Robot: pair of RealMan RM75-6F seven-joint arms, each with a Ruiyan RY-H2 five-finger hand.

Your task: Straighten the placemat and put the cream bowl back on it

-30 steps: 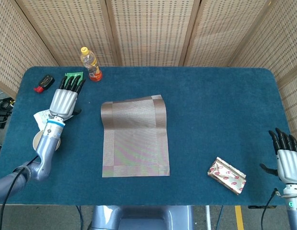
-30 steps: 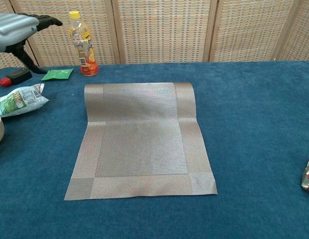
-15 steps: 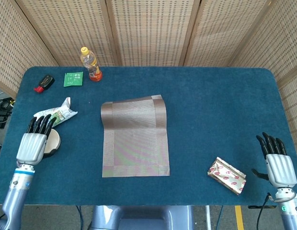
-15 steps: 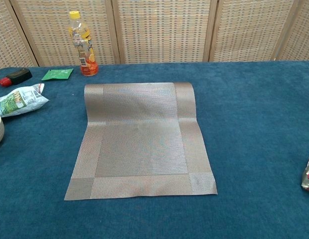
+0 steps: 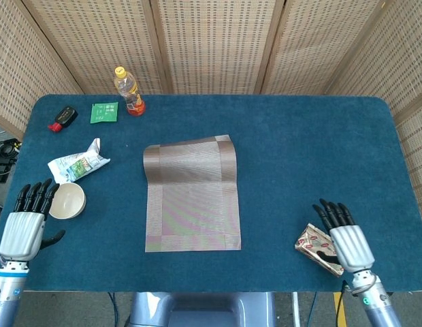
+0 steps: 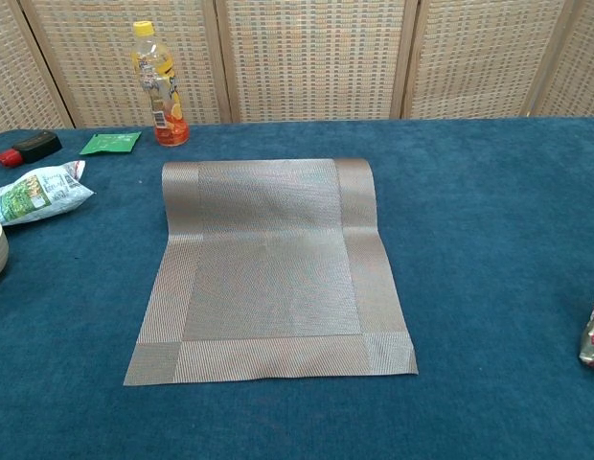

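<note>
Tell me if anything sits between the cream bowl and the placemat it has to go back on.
Nothing visible does. The cream bowl sits left of the placemat with only bare blue table between them. The snack bag lies behind the bowl, off that path. The left robot hand hovers beside the bowl.

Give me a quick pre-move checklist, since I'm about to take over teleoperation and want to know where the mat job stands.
1. Placemat lies flat: not ok, its far end is folded or curled over.
2. Mat surface free of objects: ok, nothing sits on it.
3. Cream bowl location known: ok, on the table left of the mat, off it and upright.
4. Left hand free: ok, fingers apart, holding nothing, just beside the bowl.
5. Right hand free: ok, fingers extended, empty.
6. Right hand clear of the snack packet: cannot tell, they overlap in the head view.
</note>
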